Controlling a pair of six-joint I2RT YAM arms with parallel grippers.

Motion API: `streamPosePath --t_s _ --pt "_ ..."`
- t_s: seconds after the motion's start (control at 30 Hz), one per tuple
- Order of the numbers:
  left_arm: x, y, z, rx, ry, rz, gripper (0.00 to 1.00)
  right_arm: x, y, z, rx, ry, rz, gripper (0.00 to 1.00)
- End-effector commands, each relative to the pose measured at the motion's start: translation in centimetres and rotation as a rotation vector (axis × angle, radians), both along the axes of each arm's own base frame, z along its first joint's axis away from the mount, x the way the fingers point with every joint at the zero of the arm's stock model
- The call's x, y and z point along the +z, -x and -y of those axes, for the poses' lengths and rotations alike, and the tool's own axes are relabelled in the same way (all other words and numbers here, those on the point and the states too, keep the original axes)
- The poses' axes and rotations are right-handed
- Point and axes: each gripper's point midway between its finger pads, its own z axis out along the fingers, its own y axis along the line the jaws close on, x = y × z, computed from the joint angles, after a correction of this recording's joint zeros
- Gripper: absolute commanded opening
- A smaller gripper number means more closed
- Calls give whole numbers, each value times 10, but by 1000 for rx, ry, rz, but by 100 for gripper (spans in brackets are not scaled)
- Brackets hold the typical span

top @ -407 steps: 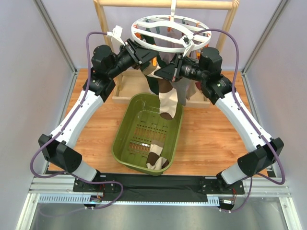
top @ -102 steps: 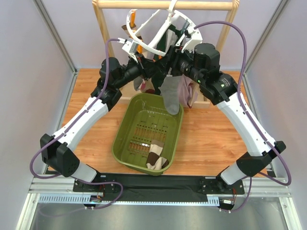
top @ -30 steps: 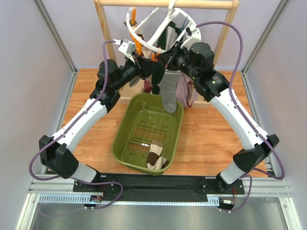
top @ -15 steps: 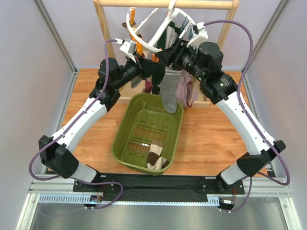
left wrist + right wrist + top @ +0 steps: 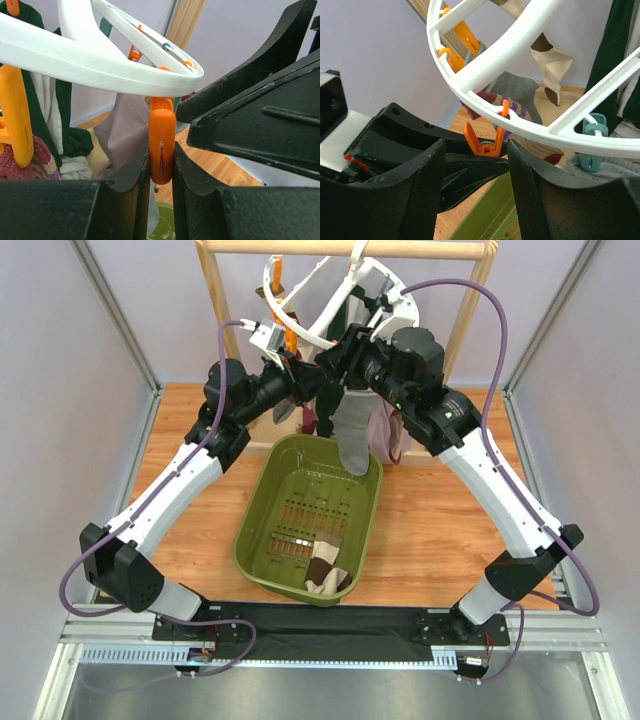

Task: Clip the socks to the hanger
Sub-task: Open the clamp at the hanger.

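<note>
The white ring hanger [image 5: 322, 302] hangs tilted from the wooden rail, with several socks clipped under it. My left gripper [image 5: 161, 162] is shut on an orange clip [image 5: 162, 131] that dangles from the ring [image 5: 95, 56]. In the top view this gripper [image 5: 312, 381] sits just under the ring. My right gripper [image 5: 475, 150] stands open facing that same orange clip [image 5: 488, 141], nothing between its fingers. A grey sock [image 5: 351, 435] hangs straight down below both grippers, its top hidden behind them. A brown-and-cream sock [image 5: 326, 571] lies in the basket.
The olive-green basket [image 5: 262, 503] stands on the wooden table below the hanger. The wooden rack's posts [image 5: 213, 285] flank the ring. A teal clip [image 5: 592, 132], a lilac-grey sock [image 5: 126, 131], a dark green sock [image 5: 64, 107] and a maroon striped sock [image 5: 520, 111] hang close by.
My right gripper has opened. The left gripper has closed on the orange clip.
</note>
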Motion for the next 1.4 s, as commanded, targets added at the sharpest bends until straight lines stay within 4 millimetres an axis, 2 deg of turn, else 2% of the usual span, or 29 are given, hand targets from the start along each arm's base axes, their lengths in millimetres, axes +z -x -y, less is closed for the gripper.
streamPosePath --t_s 0.0,0.17,0.2,0.23,0.5,0.73,0.77,0.8,0.83,0.87,0.9,0.97,1.0,1.07,1.1,1.13,1.17,1.2,1.23,1.27,1.3,1.37 --pt "27 7 -2 5 20 66 0 6 -3 6 -48 31 31 54" --pt "29 8 -1 3 25 67 0 3 -13 0 -60 29 46 53" --pt "28 8 -1 1 25 65 0 0 -15 0 -64 35 46 52" --pt "28 8 -1 1 27 65 0 7 -14 -1 -74 24 74 51" --pt "27 9 1 -7 32 58 0 1 -23 -4 -119 26 99 41" --pt "29 11 0 -5 33 61 0 -1 -28 -4 -140 32 98 39" --pt "29 11 0 -5 34 63 0 -2 -29 -5 -140 36 98 33" --pt "29 10 1 -7 34 60 0 -3 -29 -5 -140 40 98 12" --pt "29 11 1 -8 34 58 0 -4 -29 -5 -139 47 97 1" --pt "28 11 0 -2 34 51 2 -4 -30 -4 -145 48 98 0" --pt "28 12 -3 7 32 41 28 -9 -30 -4 -146 64 83 0" --pt "25 14 -9 31 19 19 58 -10 -32 -3 -148 81 79 0" --pt "32 23 -15 40 24 29 90 -14 -32 -3 -144 86 70 0" --pt "32 28 -30 93 15 11 93 -17 -33 -3 -143 88 64 0" --pt "45 41 -44 122 25 24 95 -18 -34 -1 -144 87 59 0" --pt "45 41 -57 184 24 -6 95 -18 -35 0 -144 87 54 0" --pt "32 43 -71 224 5 -89 95 -20 -35 0 -143 88 46 0" --pt "43 57 -86 250 23 -89 95 -20 -36 3 -139 93 44 0" --pt "42 60 -99 294 22 -108 94 -21 -36 5 -137 94 42 0" --pt "29 65 -112 339 -10 -160 95 -22 -35 4 -126 99 42 0" --pt "35 78 -126 372 2 -161 93 -26 -35 4 -110 109 31 0" --pt "23 88 -137 396 -20 -207 93 -31 -32 3 -93 127 32 0"
